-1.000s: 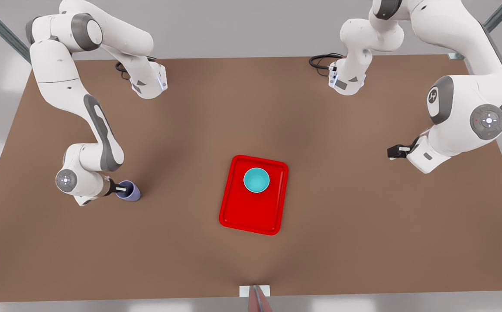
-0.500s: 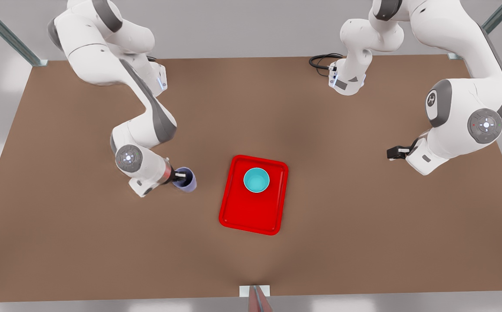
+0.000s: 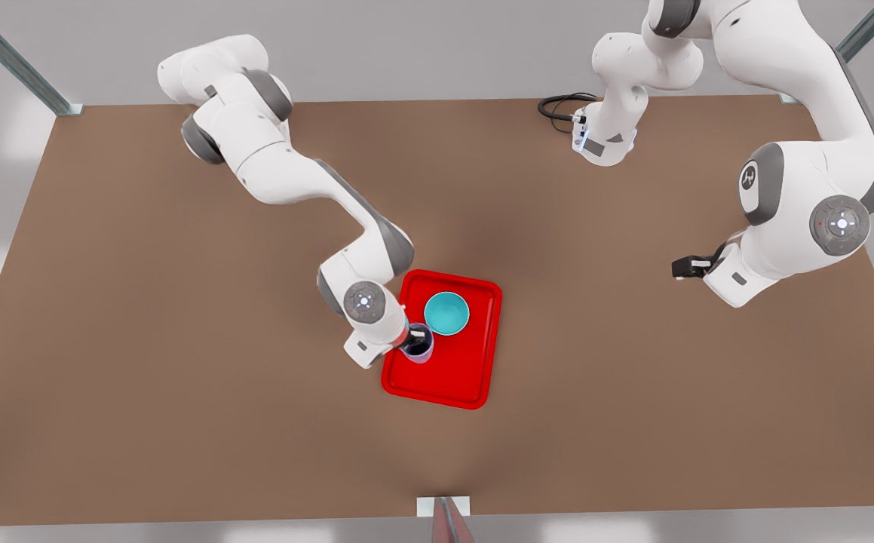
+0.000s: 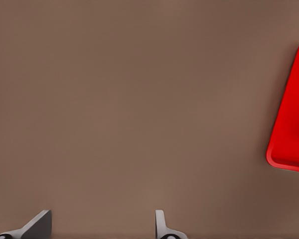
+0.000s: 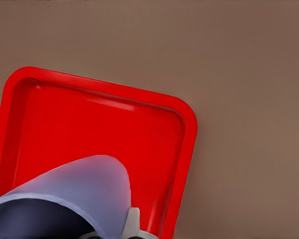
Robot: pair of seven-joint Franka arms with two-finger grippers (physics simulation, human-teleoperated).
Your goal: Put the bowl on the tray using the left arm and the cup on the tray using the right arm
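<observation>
Right gripper [image 3: 411, 344]: clamped on the rim of the cup [image 3: 417, 344], one finger [image 5: 132, 221] outside the wall and the other apparently inside the dark mouth. In the front view it holds the cup over the tray [image 3: 444, 377], near the tray's edge on the front view's left, just beside the bowl [image 3: 446, 314]. Whether the cup's base touches the tray floor cannot be told. The right wrist view shows the cup's lavender wall above bare red tray floor.

Left gripper [image 3: 684, 265]: fingers apart and empty, waiting over bare table [image 3: 633, 422] well apart from the tray, on the front view's right. The left wrist view shows both fingertips [image 4: 40, 225] spread over brown surface, with a tray corner at the edge.

Bowl: seated upright on the tray, toward its far end.

Handling, as judged: the cup appears rigid, light and smooth-walled, so a pinch on the rim is the sensible hold; the taper could let it tip if released above the floor. The bowl looks equally stiff and light, best taken by its rim.

Count: one cup, one bowl, one tray, two arms.
</observation>
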